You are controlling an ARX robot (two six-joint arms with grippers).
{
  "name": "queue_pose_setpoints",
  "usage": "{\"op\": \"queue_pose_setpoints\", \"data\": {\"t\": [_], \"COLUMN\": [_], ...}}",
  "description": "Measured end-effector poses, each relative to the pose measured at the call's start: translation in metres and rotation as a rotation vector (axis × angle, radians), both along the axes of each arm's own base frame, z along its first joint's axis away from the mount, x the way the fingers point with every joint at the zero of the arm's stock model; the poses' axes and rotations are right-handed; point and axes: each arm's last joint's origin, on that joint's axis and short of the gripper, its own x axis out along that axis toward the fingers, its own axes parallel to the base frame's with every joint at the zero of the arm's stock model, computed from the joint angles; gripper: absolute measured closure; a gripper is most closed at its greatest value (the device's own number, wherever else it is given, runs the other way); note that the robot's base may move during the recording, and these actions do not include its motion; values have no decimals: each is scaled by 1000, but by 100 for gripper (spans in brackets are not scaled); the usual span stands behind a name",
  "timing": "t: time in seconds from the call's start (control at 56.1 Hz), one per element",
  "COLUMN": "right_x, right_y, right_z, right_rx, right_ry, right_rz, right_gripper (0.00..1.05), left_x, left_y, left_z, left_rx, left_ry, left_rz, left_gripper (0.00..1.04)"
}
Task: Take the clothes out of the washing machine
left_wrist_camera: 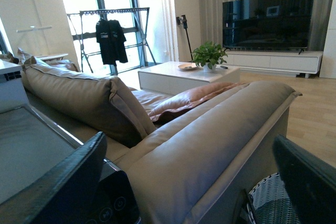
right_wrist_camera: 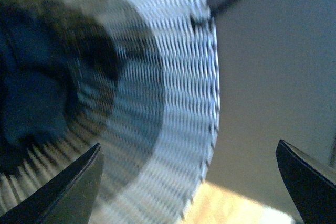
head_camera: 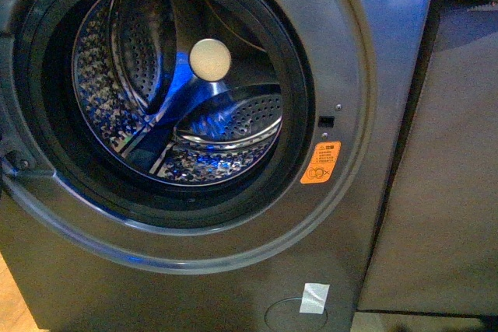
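Grey metallic front-loading washing machine (head_camera: 389, 75): black rim round the porthole; perforated steel drum (head_camera: 140, 60) dotted with small holes, blue reflections, pale round disc at centre. Orange warning sticker (head_camera: 320, 162) on the front panel; small white tag (head_camera: 314, 298) lower down; white label with blue print at top. Woven wicker basket (right_wrist_camera: 173, 77): pale weave in fine ribs, darker band toward its inside, image blurred. Dark navy fabric (right_wrist_camera: 31, 87) inside the basket. Beige leather sofa (left_wrist_camera: 210, 129) with pink cushion (left_wrist_camera: 184, 100). Black shirt (left_wrist_camera: 111, 38) on rack.
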Motion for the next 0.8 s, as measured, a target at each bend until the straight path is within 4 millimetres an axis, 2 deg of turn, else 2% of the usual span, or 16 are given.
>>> {"op": "queue_pose_setpoints", "data": {"t": [0.018, 0.071, 0.142, 0.178, 0.249, 0.374, 0.41, 0.445, 0.481, 0.534, 0.57, 0.641, 0.748, 0.766, 0.801], "right_x": [2, 10, 19, 23, 26, 28, 29, 31, 32, 33, 31, 23, 10, 8, 2], "right_y": [4, 15, 32, 40, 59, 92, 100, 112, 124, 144, 166, 203, 239, 245, 258], "right_z": [0, 3, 12, 19, 34, 45, 44, 41, 38, 34, 30, 21, -1, -6, -19], "right_rx": [49, 137, 195, 238, 324, 646, 715, 845, 959, 1095, 1228, 1354, 1464, 1480, 1514], "right_ry": [-40, -153, -276, -321, -432, -574, -591, -605, -606, -609, -606, -617, -606, -599, -580], "right_rz": [31, 101, 125, 101, 56, -40, -51, -71, -73, -80, -74, -58, -70, -75, -86], "right_gripper": [7, 7, 7, 7, 7, 7, 7, 7, 7, 7, 7, 7, 7, 7, 7], "left_x": [0, 0, 0, 0, 0, -1, -1, -1, -1, -1, -1, -1, 0, 0, 0], "left_y": [0, 0, 0, 0, 0, 1, 1, 1, 1, 1, 1, 1, 1, 1, 1], "left_z": [0, 0, 0, 0, 0, 1, 1, 1, 1, 1, 1, 1, -1, -2, -2], "left_rx": [3, 0, 0, 0, 0, -2, -2, -2, -2, -1, -2, -2, -5, -5, -5], "left_ry": [-4, 0, -1, -1, -1, -3, -3, -3, -3, -4, -3, -3, 31, 48, 48], "left_rz": [1, 0, 0, 0, 0, 1, 1, 1, 1, 1, 0, 0, 28, 42, 42], "left_gripper": [4, 2, 11, 12, 2, 11, 10, 3, 2, 8, 15, 2, 3, 9, 9]}}
